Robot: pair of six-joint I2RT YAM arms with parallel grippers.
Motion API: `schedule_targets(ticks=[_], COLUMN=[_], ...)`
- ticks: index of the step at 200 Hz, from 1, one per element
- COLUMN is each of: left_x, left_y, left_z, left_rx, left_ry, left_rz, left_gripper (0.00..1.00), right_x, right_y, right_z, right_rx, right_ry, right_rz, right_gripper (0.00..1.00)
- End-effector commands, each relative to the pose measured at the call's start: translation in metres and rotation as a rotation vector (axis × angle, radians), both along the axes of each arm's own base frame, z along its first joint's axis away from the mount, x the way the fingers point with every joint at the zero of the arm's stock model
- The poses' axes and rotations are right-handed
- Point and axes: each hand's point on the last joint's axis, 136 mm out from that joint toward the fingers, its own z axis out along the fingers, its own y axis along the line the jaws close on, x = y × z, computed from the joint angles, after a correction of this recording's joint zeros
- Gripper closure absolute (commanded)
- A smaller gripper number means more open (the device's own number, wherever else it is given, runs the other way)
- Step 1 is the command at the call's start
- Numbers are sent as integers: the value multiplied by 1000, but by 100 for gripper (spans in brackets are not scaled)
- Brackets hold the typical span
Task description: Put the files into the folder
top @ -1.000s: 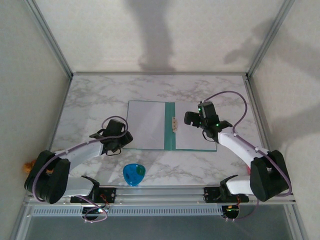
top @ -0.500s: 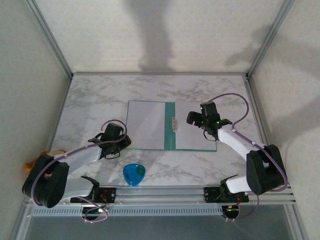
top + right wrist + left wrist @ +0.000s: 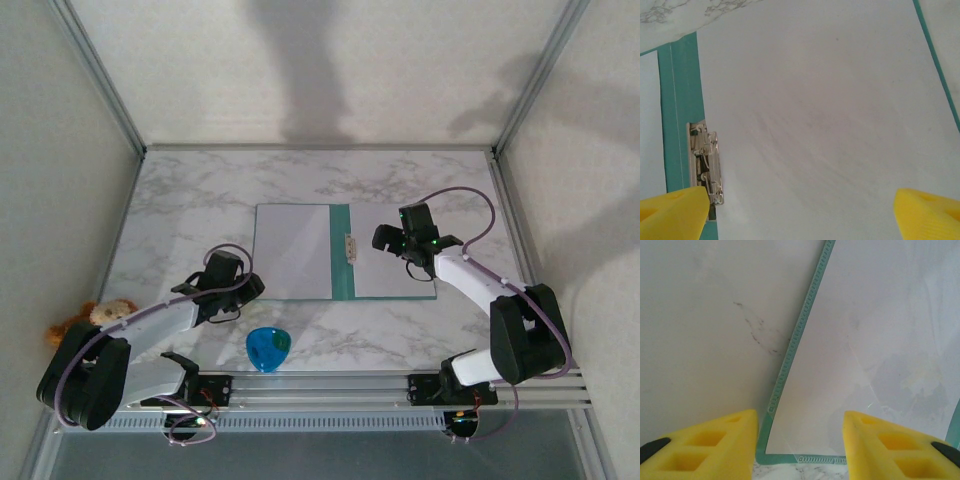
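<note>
Folder (image 3: 341, 280) lies open and flat at the middle of the table (image 3: 190, 200). Files (image 3: 825, 115) rest on its right half, beside a metal clip (image 3: 707, 165) on the teal spine.

Versus a second ago: left gripper (image 3: 245, 288) has drawn back only slightly toward the near-left corner and now sits just off the folder's near-left corner. Its fingers are apart with nothing between them. Right gripper (image 3: 800, 207) has barely shifted. It is spread wide above the files and pinches nothing.

Marble top, pale walls. Blue cup (image 3: 268, 348) near the near edge.

Left wrist view shows a perforated teal border on the folder that the overhead view does not resolve.
</note>
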Motion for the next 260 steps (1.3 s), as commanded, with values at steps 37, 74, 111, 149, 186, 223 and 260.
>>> schedule_targets(ticks=[37,74,111,149,186,223,260], left_x=[-10,-14,-8,-1,5,11,20], left_y=[2,0,-2,-2,1,4,10], left_z=[-7,-10,1,10,11,15,29], left_rx=[-34,-60,-87,-118,-137,-136,-111], left_ry=[19,28,-21,-75,-112,-153,-227], left_rz=[26,32,35,46,63,73,84], left_gripper=[52,55,61,67,74,88,100], right_x=[-1,-4,-5,-7,-9,-11,-11], right_y=[-3,-3,4,7,7,7,9], right_z=[-3,-18,-25,-26,-25,-18,2], right_rx=[-9,-3,30,51,54,58,75], right_ry=[32,82,104,114,116,104,71], right_rz=[-8,-14,-4,0,6,10,30], right_gripper=[5,5,6,7,7,7,7])
